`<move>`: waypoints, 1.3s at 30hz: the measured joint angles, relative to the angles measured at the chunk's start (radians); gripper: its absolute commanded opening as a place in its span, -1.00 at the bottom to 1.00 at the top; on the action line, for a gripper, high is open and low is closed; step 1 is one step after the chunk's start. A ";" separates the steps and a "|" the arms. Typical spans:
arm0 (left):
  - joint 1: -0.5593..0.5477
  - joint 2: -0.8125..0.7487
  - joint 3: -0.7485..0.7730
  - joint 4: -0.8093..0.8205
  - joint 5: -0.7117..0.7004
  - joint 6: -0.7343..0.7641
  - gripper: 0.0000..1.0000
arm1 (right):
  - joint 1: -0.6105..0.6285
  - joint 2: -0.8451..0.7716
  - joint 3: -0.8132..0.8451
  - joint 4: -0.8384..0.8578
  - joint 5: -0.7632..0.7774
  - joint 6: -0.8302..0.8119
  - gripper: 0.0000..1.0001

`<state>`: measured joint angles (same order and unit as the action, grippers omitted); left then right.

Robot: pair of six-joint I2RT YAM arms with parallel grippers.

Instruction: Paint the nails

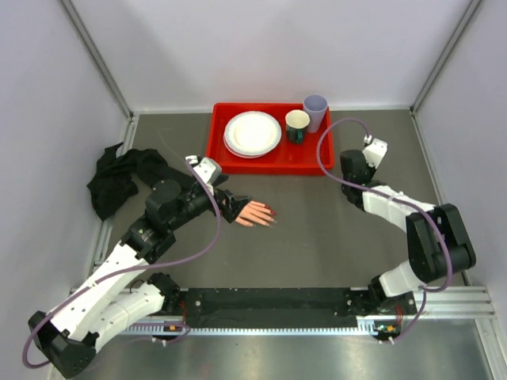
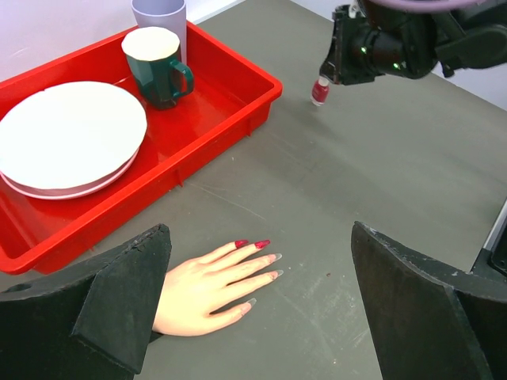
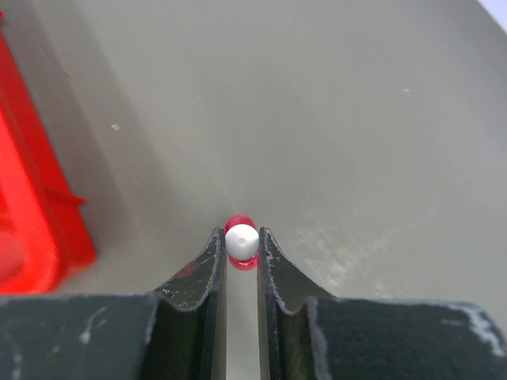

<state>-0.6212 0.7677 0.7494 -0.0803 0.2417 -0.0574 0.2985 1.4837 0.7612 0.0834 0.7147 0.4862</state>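
Left pincer (image 2: 258,229) is spread wide; pale mannequin hand (image 2: 202,285) with dark red nails (image 2: 260,244) is seen beneath it. Right pincer (image 3: 241,236) is clamped on small red white-capped bottle (image 3: 242,242).

Surface (image 1: 333,237): matt dark grey, faintly scuffed. Red tray (image 1: 310,158) sits at the far edge, about centre. Black cloth (image 1: 111,184) lies crumpled at the left edge. Mannequin hand (image 1: 253,214) lies palm down near the middle, on the near side of the tray and apart from it, fingers pointing right; two nails (image 2: 261,244) show red.
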 measured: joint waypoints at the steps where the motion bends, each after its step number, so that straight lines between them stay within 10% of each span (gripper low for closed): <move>1: 0.000 0.000 0.000 0.000 0.000 0.000 0.98 | 0.000 0.014 0.021 -0.010 0.000 0.008 -0.90; 17: 0.000 0.000 -0.001 0.000 0.001 0.000 0.98 | 0.000 0.108 0.121 -0.108 -0.015 0.094 -0.78; 30: 0.000 0.000 -0.001 0.000 0.004 0.000 0.98 | 0.000 0.086 0.150 -0.186 -0.067 0.049 0.54; 39: 0.000 0.000 -0.001 0.000 0.002 -0.001 0.98 | 0.008 -0.201 0.232 -0.393 -0.211 -0.038 0.82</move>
<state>-0.6212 0.7681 0.7486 -0.0803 0.2440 -0.0586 0.3069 1.2827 0.9932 -0.3099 0.5041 0.4480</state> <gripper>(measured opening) 0.987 0.866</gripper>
